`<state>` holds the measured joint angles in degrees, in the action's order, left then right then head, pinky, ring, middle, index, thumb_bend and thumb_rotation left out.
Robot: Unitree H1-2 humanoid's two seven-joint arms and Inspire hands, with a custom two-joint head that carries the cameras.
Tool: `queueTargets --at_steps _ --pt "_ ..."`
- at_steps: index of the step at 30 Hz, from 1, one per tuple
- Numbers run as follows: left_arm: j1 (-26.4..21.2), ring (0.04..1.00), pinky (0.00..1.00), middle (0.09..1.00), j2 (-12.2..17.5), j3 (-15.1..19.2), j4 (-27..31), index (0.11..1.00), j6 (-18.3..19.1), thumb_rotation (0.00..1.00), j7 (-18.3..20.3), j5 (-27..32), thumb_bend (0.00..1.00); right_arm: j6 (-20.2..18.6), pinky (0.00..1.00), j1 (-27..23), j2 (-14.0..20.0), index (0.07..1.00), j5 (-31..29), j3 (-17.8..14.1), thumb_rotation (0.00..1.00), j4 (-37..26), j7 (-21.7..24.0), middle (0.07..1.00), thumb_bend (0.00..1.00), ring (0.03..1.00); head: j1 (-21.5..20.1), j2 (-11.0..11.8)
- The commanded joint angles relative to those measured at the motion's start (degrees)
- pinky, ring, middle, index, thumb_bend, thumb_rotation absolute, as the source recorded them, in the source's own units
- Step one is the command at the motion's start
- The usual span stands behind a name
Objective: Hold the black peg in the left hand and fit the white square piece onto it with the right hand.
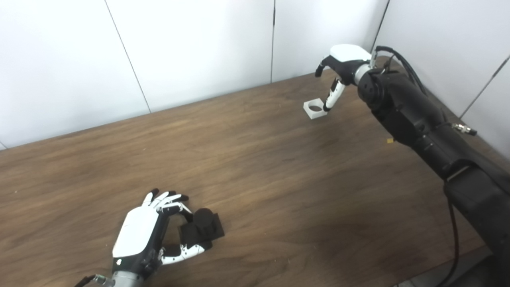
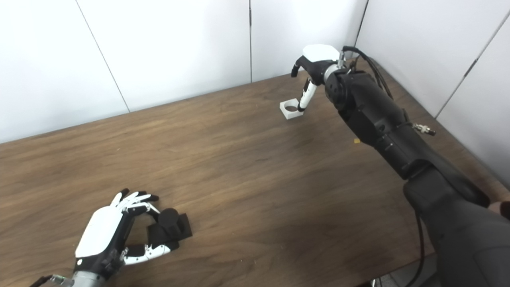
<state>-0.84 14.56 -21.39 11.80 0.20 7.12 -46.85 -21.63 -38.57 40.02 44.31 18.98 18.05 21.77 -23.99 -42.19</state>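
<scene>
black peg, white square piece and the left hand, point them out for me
black peg (image 1: 204,218), left eye view, on the round top of the post
white square piece (image 1: 311,109), left eye view, on its near left rim beside the hole
left hand (image 2: 104,232), right eye view, on the white back shell

— What are we seeing at the near edge of the brown wooden table (image 2: 247,159)?
— Our left hand (image 2: 115,235) is curling, fingers and thumb apart, around the black peg on its square base (image 2: 169,229), which is sitting on the wood.
— And far off?
— Our right hand (image 2: 312,65) is hanging above the white square piece with a round hole (image 2: 291,109), thumb touching it.
</scene>
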Motion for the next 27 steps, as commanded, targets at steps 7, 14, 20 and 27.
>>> queueTargets --at_steps 7,14,20,27 --pt "1.45 0.887 1.0 0.796 1.06 -0.14 0.25 0.487 0.6 0.05 1.46 -1.06 0.52 0.07 1.0 -4.75 0.13 0.728 2.11 1.54 0.16 1.5 0.63 0.917 0.87 1.0 0.2 -0.14" --pt "1.42 0.889 1.0 0.794 0.94 -0.06 0.44 0.486 0.7 0.05 1.48 -0.94 0.52 -1.95 1.0 -6.65 0.12 0.724 3.97 3.9 0.18 3.03 5.22 0.902 0.88 0.992 0.05 -0.14" --pt "1.41 0.886 1.0 0.794 0.91 -0.32 0.29 0.487 0.99 0.05 1.3 -1.39 0.52 -1.65 1.0 -6.54 -0.03 0.717 4.09 3.85 0.17 2.75 5.62 0.893 0.88 0.987 0.37 -0.25" --pt "1.62 0.891 1.0 0.797 0.89 -0.31 0.48 0.486 1.14 0.05 1.19 -1.22 0.52 -1.5 1.0 -6.84 -0.75 0.7 4.72 4.17 0.18 3.67 5.81 0.895 0.85 0.983 0.6 -0.46"
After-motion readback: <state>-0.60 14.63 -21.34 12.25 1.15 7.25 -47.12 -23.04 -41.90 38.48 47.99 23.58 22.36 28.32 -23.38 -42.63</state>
